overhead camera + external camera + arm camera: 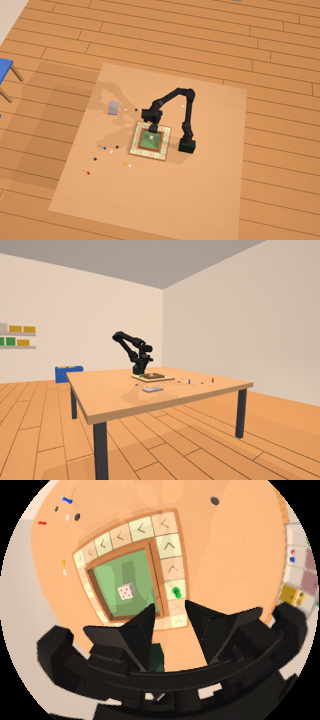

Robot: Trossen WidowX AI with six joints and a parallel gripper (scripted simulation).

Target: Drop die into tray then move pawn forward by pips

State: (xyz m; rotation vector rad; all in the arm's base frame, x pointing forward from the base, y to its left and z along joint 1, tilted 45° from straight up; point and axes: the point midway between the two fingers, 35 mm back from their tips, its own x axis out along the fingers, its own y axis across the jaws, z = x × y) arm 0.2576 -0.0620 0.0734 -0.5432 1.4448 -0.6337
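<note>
The white die lies on the green floor of the dice tray. Several pips show on it, too small to count surely. The board surrounds the tray with arrow squares. The green pawn stands on a pale green square beside the tray wall; in the top view the arm hides it. My gripper is partly open and empty, above that side of the board. In the wrist view the pawn shows just beyond the gap between the fingertips.
A grey flat box lies beyond the board. A blue pawn and a red pawn stand apart from it. Black and white discs and a yellow disc lie around the board.
</note>
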